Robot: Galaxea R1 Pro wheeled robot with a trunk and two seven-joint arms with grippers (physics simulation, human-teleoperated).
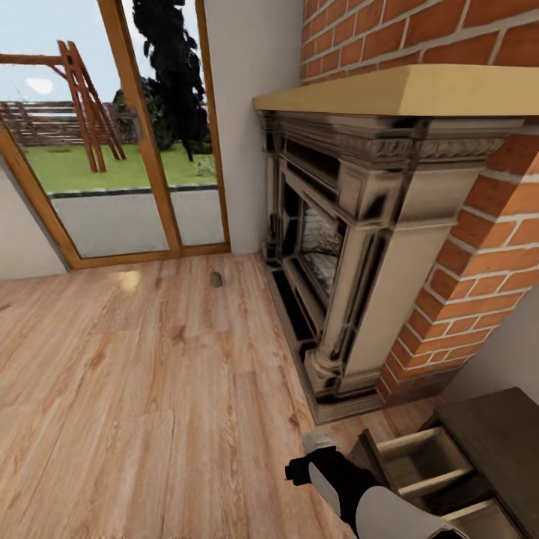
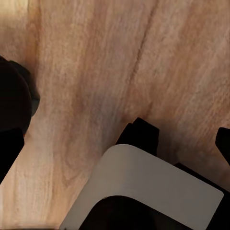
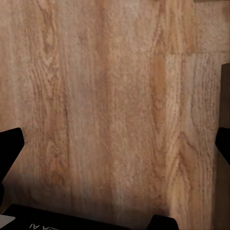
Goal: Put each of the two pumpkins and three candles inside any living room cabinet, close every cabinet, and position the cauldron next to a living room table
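Standing on the wood floor [image 1: 135, 374] beside the fireplace [image 1: 352, 247], the robot faces a lone candle [image 1: 216, 279], a small grey-brown stub well apart from it, near the glass door [image 1: 127, 150]. At the lower right of the head view the cabinet [image 1: 494, 434] has a drawer [image 1: 419, 460] pulled out, pale inside and apparently empty. An arm [image 1: 352, 486] hangs low in front of it.

The right gripper [image 3: 115, 148] is wide and holds nothing; its dark fingertips [image 3: 9, 143] sit at the far edges of the wrist view over bare planks. The left gripper's spread I cannot tell: its wrist view gives dark shapes and a white link [image 2: 148, 187] over the floor.

Risks, as I judge them: the candle is short and low, so a reach from above could knock it rolling toward the door. Driving forward with the drawer out could let the base or arm clip it. The fireplace base juts out close on the right, tight for turning back with a load. No pumpkins or cauldron show here, so much remains.
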